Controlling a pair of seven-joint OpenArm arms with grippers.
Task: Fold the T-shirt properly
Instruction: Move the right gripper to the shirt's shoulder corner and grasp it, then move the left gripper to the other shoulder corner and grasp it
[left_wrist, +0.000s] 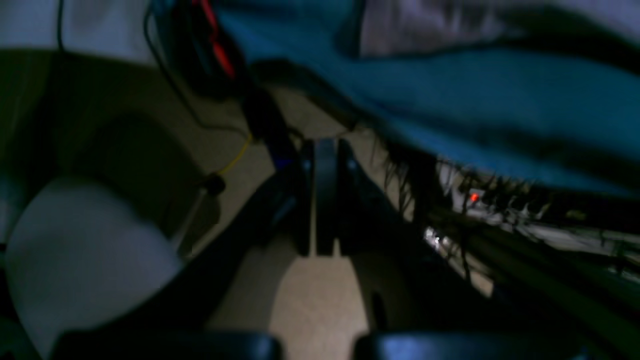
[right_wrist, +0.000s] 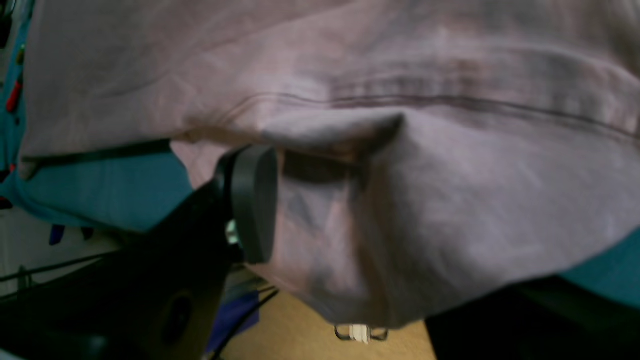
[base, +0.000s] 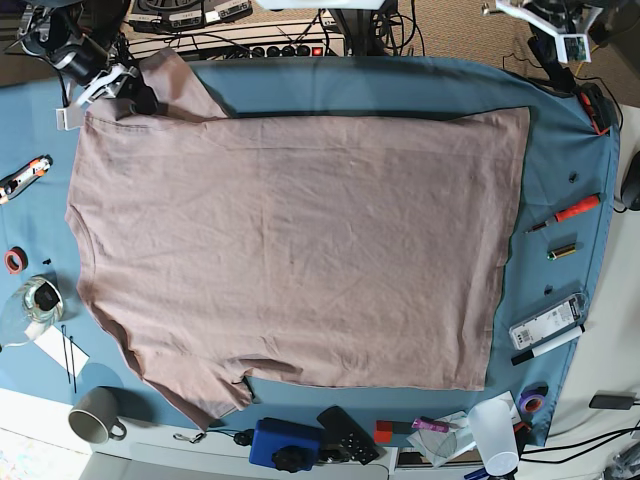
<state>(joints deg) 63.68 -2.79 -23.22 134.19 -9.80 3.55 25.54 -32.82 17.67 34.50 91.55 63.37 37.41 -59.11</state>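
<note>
Item: large dusty-mauve cotton T-shirt (base: 290, 250), spread flat on teal-blue tablecloth (base: 560, 170), collar end toward grey mug (base: 95, 415). Right gripper (right_wrist: 300, 200) fingers wide open astride the shirt's sleeve; left gripper (left_wrist: 320, 200) closed, empty, off the shirt. Step judged: first fold unstarted. Next: pinch the sleeve, carry it inward

left claw (left_wrist: 324, 200): jaws together, empty | right claw (right_wrist: 280, 200): jaws wide apart
</note>
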